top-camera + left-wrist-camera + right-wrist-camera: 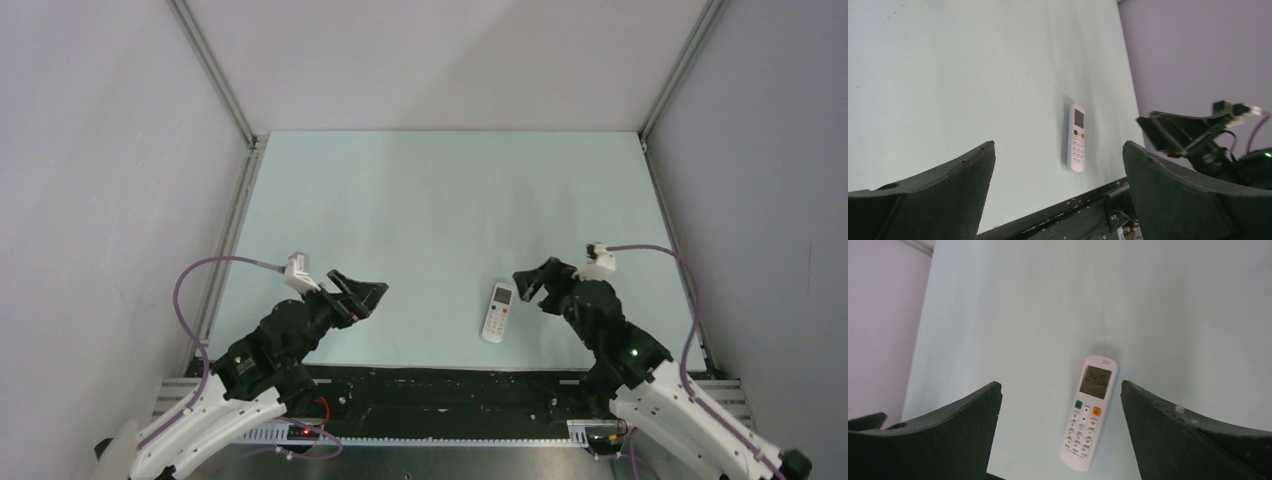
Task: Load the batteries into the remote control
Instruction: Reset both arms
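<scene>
The white remote control (499, 312) lies flat on the pale table, buttons and display facing up; the display (1097, 381) shows digits. The same remote control (1077, 137) shows in the left wrist view, and the remote control (1090, 412) sits between the right fingers' tips but below them, untouched. My right gripper (528, 286) hovers just right of it, open and empty. At the left of the table, my left gripper (366, 296) is open and empty, well away from the remote. The batteries are out of view.
A black strip (450, 385) runs along the table's near edge by the arm bases. Grey walls with metal rails (215, 70) enclose the table on three sides. Purple cables (200, 275) loop off both wrists.
</scene>
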You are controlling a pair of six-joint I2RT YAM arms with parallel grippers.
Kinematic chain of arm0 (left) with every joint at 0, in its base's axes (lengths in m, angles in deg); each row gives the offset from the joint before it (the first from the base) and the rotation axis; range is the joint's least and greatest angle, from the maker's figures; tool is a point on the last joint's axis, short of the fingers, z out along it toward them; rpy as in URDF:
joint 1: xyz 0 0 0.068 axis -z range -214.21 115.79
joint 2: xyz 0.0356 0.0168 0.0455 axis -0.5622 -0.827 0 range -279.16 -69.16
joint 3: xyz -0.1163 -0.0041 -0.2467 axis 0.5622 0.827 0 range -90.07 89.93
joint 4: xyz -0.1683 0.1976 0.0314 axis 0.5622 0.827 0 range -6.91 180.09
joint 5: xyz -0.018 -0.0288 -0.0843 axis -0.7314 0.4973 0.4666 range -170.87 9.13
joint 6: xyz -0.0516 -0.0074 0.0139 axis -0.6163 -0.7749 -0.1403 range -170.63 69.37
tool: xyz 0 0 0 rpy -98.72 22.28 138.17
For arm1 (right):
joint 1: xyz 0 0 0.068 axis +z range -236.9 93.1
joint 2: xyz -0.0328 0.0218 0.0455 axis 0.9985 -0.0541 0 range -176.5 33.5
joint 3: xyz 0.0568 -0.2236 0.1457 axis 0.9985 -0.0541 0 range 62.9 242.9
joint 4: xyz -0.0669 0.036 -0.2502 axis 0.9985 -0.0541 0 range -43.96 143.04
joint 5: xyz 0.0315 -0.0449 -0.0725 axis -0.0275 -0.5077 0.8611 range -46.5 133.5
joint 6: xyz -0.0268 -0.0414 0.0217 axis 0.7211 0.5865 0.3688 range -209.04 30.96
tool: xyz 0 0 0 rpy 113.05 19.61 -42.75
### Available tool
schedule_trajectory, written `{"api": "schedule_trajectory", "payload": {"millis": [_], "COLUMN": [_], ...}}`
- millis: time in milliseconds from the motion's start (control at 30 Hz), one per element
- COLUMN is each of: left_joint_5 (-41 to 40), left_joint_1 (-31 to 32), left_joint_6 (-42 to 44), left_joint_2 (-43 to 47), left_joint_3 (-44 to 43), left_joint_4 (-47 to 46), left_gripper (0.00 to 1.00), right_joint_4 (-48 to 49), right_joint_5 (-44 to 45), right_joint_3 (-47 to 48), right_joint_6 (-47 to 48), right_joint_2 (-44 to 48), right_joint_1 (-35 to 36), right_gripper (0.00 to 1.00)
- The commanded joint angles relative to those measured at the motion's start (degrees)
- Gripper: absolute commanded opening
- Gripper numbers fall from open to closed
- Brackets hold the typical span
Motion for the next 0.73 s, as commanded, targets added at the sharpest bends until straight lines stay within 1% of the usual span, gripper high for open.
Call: {"api": "schedule_trajectory", "payload": {"millis": [0, 33, 100, 167, 233, 300, 367, 533, 700], "left_joint_5": [-3.47, -4.09, -5.06, -5.95, -6.61, -6.89, -6.92, -5.04, -5.06], "left_joint_1": [-0.11, -0.11, -0.11, -0.07, -0.11, -0.10, -0.10, -0.12, -0.11], "left_joint_6": [2.69, 2.78, 2.78, 2.72, 2.47, 2.06, 1.64, 2.47, 2.51], "left_joint_2": [-0.77, -0.65, -0.12, 0.57, 1.11, 1.48, 1.75, 1.64, 3.10], "left_joint_3": [0.73, 1.01, 1.39, 1.80, 2.16, 2.39, 2.53, 2.54, 2.69], "left_joint_4": [2.85, 3.55, 4.23, 4.48, 4.73, 4.85, 4.91, 4.96, 5.28], "left_gripper": [1.00, 1.00, 1.00, 1.00, 1.00, 1.00, 1.00, 1.00, 1.00], "right_joint_4": [-12.15, -13.34, -16.37, -18.24, -17.92, -18.04, -17.98, -18.00, -18.02], "right_joint_5": [-1.61, -0.96, 0.23, 1.72, 1.82, 2.67, 3.41, 3.23, 2.77], "right_joint_3": [-1.66, -2.03, -2.45, -3.18, -4.07, -4.16, -3.90, -2.92, -2.66], "right_joint_6": [0.46, 0.28, -0.02, -1.55, -2.00, -2.56, -2.68, -2.40, -2.56], "right_joint_2": [11.56, 15.75, 21.24, 25.85, 27.91, 28.21, 27.33, 23.54, 23.27], "right_joint_1": [-4.65, -4.86, -5.12, -4.90, -4.74, -4.75, -4.77, -4.74, -4.79], "right_gripper": [0.93, 0.93, 0.93, 0.93, 0.94, 0.98, 0.99, 0.99, 1.00]}}
